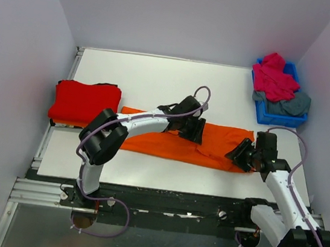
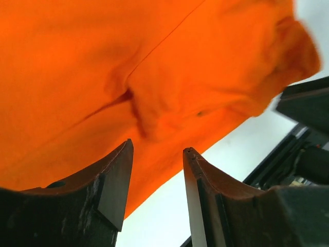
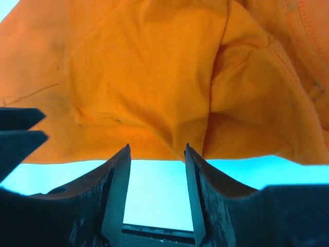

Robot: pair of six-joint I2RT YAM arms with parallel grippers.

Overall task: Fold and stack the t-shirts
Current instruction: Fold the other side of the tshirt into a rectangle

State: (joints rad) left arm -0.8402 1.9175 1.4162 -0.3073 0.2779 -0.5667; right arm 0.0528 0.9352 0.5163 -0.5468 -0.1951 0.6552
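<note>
An orange t-shirt [image 1: 223, 140] lies across the middle of the white counter [image 1: 159, 77] as a long, narrow band running from left of centre to the right.

The left arm reaches over it from the lower left. The left tool [image 1: 191, 129] sits on the band's upper edge near its middle, and the arm's links cover part of the cloth there. In the left wrist view the two fingers [image 2: 115, 175] stand apart. Rumpled orange cloth fills the frame beyond them, and nothing is pinched between them.

The right tool [image 1: 243, 155] is at the band's right end, low over the cloth. In the right wrist view its fingers [image 3: 118, 180] are also spread. The shirt's folded edge lies just past the tips, with bare counter showing in the gap.

At the left edge of the counter, well apart from the orange shirt's right end, rests a red t-shirt [image 1: 85, 102] folded into a neat rectangle. In the upper right corner stands a blue plastic bin [image 1: 278, 120]. It holds a crumpled magenta-pink t-shirt [image 1: 273, 78] heaped over the rim and a grey-blue t-shirt [image 1: 295, 104] beside it.
</note>
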